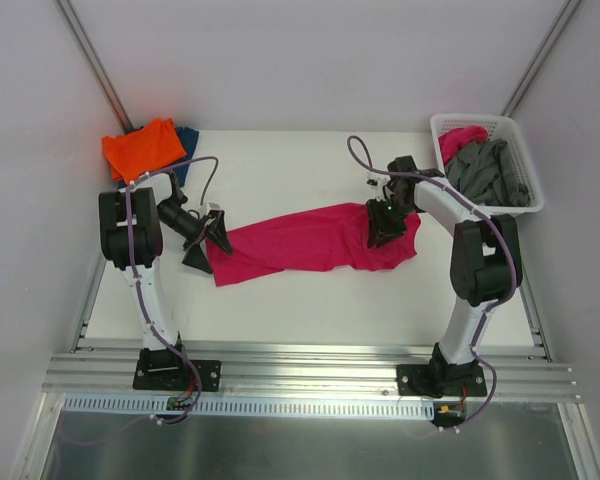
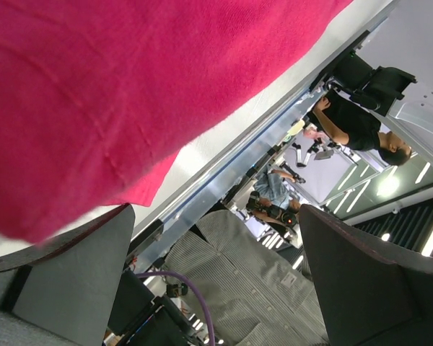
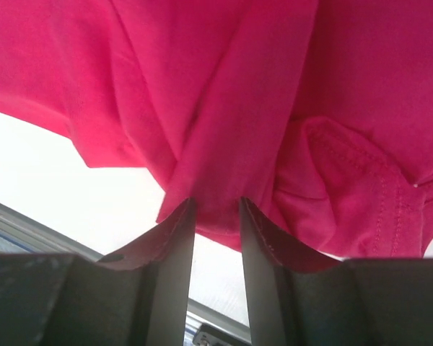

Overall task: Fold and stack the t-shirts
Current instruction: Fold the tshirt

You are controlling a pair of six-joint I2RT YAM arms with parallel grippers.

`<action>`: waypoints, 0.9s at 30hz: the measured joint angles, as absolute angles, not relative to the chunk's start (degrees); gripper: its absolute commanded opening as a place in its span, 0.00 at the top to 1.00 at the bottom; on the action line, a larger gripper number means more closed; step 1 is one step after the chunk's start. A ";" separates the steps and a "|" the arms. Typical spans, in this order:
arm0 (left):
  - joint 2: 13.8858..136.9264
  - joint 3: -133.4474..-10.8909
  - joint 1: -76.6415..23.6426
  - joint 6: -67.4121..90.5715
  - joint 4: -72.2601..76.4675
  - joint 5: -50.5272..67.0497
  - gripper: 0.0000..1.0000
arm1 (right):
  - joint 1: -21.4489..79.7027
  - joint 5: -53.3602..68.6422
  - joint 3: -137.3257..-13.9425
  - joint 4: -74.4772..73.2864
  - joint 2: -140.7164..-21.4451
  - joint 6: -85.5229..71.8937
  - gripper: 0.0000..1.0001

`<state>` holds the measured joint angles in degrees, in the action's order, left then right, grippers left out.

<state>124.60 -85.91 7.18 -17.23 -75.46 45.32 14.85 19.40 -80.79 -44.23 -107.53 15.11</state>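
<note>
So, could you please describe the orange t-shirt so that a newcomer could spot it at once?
Look to the far left corner of the white table. There lies the orange t-shirt, a dark blue shirt peeking out beside it. It is the only orange cloth.

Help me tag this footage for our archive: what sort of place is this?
Likely a robotics lab test cell: two arms bolted to an aluminium rail, a white-walled table, and, in the left wrist view, a person at other equipment beyond.
</note>
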 measured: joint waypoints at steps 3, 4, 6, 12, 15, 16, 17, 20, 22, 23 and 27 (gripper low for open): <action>124.60 -85.91 7.18 -17.23 -75.48 45.25 0.01 | 14.00 19.55 -79.46 -44.25 -107.53 14.66 0.63; 124.60 -85.91 7.18 -17.23 -75.48 45.12 0.01 | 13.82 19.55 -79.15 -44.23 -107.53 14.52 0.62; 124.60 -85.91 7.18 -17.23 -75.50 44.84 0.01 | 13.43 19.55 -78.54 -44.29 -107.50 14.31 0.62; 124.60 -85.89 7.11 -17.23 -75.48 44.62 0.01 | 12.53 19.90 -77.45 -44.25 -107.42 13.96 0.99; 124.60 -85.89 7.09 -17.23 -75.48 44.58 0.01 | 12.32 19.97 -77.45 -44.16 -107.42 13.67 0.99; 124.60 -85.89 7.09 -17.23 -75.48 44.51 0.01 | 12.23 19.94 -77.47 -44.16 -107.42 13.69 0.99; 124.60 -85.89 7.09 -17.23 -75.48 44.45 0.01 | 12.16 19.94 -77.56 -44.18 -107.42 13.69 0.99; 124.49 -85.86 7.09 -17.19 -75.48 44.40 0.01 | 11.86 19.62 -78.32 -44.27 -107.42 13.82 0.99; 124.25 -85.67 7.09 -17.17 -75.46 44.40 0.01 | 11.57 19.07 -79.24 -44.27 -107.39 14.13 0.99; 124.09 -85.54 7.09 -17.17 -75.46 44.38 0.01 | 11.35 18.59 -79.96 -44.27 -107.39 14.55 0.99; 123.22 -85.21 7.09 -17.12 -75.48 44.38 0.01 | 10.26 16.43 -85.47 -44.38 -107.39 16.80 0.99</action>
